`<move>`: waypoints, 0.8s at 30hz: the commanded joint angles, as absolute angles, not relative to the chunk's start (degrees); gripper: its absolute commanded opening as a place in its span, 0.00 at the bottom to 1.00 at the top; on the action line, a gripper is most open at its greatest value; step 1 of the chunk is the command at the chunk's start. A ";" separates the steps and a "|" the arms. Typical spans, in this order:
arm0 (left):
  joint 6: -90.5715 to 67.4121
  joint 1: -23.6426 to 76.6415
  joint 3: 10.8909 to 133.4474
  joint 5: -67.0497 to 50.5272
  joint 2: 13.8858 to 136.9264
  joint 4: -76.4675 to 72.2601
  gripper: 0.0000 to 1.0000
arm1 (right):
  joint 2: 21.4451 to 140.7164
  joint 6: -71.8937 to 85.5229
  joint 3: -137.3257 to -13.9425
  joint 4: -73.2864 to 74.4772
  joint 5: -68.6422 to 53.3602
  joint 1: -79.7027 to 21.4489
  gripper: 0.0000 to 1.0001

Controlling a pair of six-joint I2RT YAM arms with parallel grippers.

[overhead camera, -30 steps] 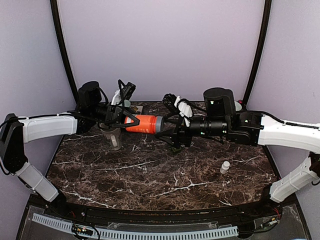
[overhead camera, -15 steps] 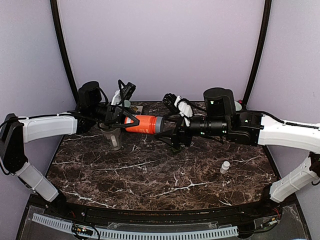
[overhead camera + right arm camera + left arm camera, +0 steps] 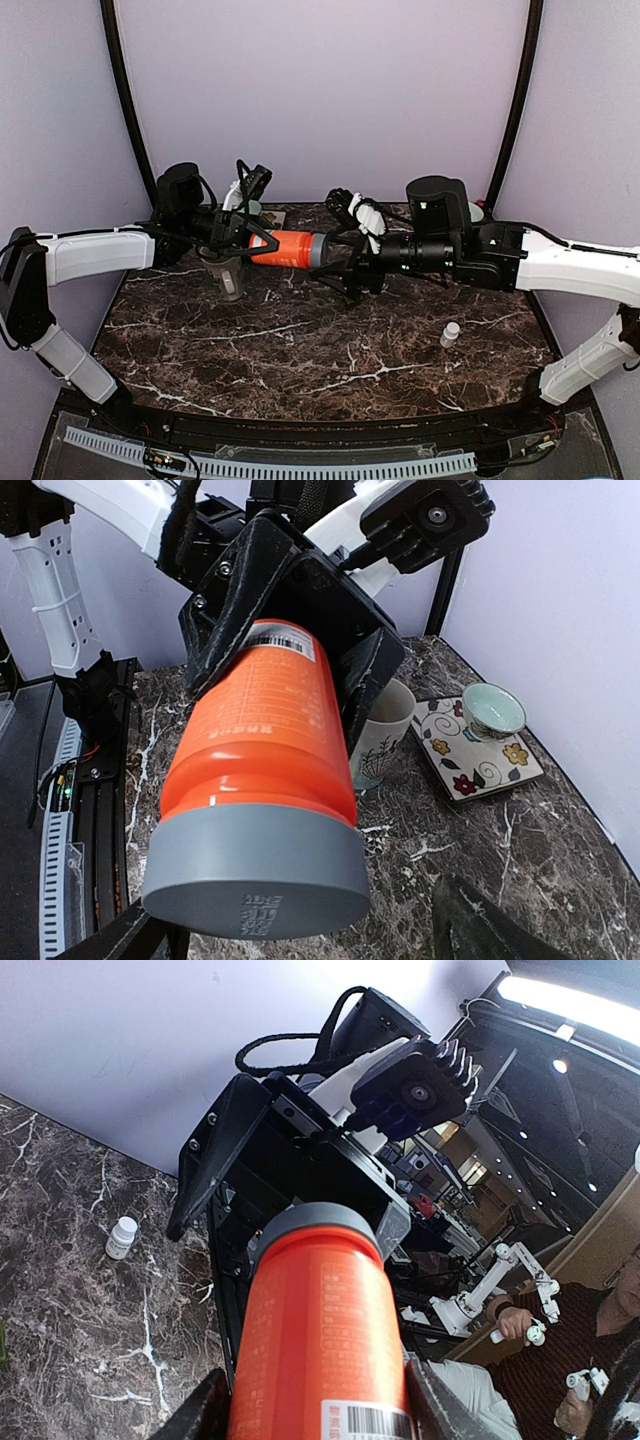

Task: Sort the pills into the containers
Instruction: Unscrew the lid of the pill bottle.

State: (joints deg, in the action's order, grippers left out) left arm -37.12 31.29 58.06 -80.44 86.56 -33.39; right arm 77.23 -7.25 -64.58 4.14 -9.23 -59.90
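Note:
An orange bottle [image 3: 290,247] with a grey cap [image 3: 318,249] hangs level above the back of the table. My left gripper [image 3: 260,243] is shut on its body [image 3: 320,1340], one finger on each side. Facing it, my right gripper [image 3: 336,263] stands open at the cap end. In the right wrist view the cap [image 3: 255,870] sits between the spread fingers [image 3: 490,925], which stand apart from it. No pills show in any view.
A patterned mug [image 3: 385,730] stands on the table under the left gripper. Behind it lies a floral tray [image 3: 500,765] holding a teal bowl [image 3: 493,710]. A small white pill bottle [image 3: 451,333] stands at the right front of the marble table [image 3: 300,350].
My right gripper's jaws have spread wider around the grey cap. The bottle and the left arm have stayed where they were.

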 commanded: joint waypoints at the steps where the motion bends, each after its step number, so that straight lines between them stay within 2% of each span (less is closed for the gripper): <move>1: -36.47 31.65 59.63 -82.09 85.95 -35.57 0.00 | 77.35 -7.36 -65.65 3.49 -9.58 -59.68 0.84; 24: -36.49 31.70 60.69 -81.90 86.19 -35.44 0.00 | 78.04 -7.57 -65.65 4.56 -9.58 -60.01 0.84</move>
